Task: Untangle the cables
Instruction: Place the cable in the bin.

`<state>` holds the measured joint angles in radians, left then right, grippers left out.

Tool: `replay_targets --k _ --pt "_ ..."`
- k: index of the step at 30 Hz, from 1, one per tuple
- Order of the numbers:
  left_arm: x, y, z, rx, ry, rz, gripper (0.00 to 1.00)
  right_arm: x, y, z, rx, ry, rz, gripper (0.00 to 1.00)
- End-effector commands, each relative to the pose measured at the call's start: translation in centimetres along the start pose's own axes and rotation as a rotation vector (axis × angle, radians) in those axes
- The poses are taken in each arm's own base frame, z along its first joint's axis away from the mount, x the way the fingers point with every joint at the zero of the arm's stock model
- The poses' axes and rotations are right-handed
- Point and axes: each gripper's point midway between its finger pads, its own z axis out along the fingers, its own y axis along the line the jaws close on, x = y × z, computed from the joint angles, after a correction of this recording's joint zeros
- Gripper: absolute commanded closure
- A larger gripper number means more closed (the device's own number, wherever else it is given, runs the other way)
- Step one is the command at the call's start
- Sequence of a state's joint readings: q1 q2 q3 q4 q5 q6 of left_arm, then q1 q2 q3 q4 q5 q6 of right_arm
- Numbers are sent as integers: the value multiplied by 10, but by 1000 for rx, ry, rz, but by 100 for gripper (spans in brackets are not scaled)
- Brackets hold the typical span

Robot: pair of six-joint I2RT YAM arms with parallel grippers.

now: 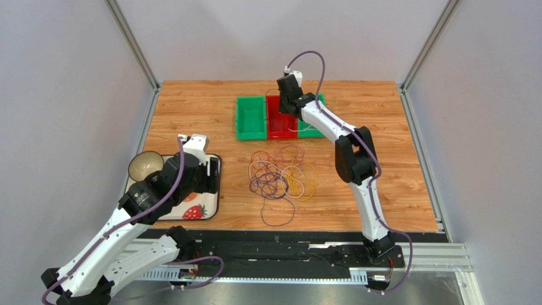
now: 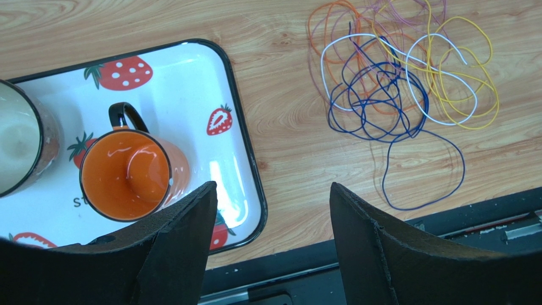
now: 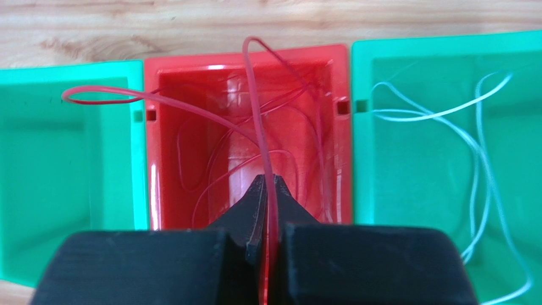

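My right jaws are pressed together on a thin red cable [image 3: 253, 95], pinched just above the red plastic bin [image 3: 151, 178], the middle 1 of 3 bins at the far side of the wooden table [image 1: 191, 108]. Several of its loops lie inside that bin, but 1 loop arches out over the left green plastic bin [image 3: 63, 178]. A thin pale cable [image 3: 439, 113] lies in the right green plastic bin [image 3: 359, 159].

I judge the step in hand to be dropping the red cable into its matching bin. The next move calls for parting these jaws, probably after a small shift so the stray loop falls inside too.

The other cables, a tangled heap of dark purple, yellow, white and orange wire loops [image 1: 280, 178], lie mid-table, just in front of the bins. My left jaws stand wide apart and empty high over the right part of the white strawberry-print tray [image 2: 184, 95].
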<state>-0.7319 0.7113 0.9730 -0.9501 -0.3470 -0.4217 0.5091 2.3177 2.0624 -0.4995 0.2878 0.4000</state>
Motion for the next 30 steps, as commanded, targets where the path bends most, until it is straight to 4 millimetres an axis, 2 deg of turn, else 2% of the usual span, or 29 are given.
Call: replay_targets --k 1,8,15,18,20,28,30 --pt "-3 0 0 -2 -12 -2 26 2 8 -4 -28 -6 23 100" --pt "-4 1 -3 3 -25 -9 26 21 10 0 -39 52 8 100" --pt "-5 0 -5 9 -31 -9 27 17 12 -7 -53 71 -18 100" --pt "-5 0 -5 10 -35 -11 26 10 14 -11 -52 77 -38 92" --pt "-6 0 -6 14 -37 -11 27 6 13 -14 -49 77 -42 83" --pt "-7 0 -10 23 -53 -18 27 -24 21 -42 -86 33 -44 64" --pt "-7 0 -10 26 -55 -19 27 -29 20 -51 -85 27 -48 63"
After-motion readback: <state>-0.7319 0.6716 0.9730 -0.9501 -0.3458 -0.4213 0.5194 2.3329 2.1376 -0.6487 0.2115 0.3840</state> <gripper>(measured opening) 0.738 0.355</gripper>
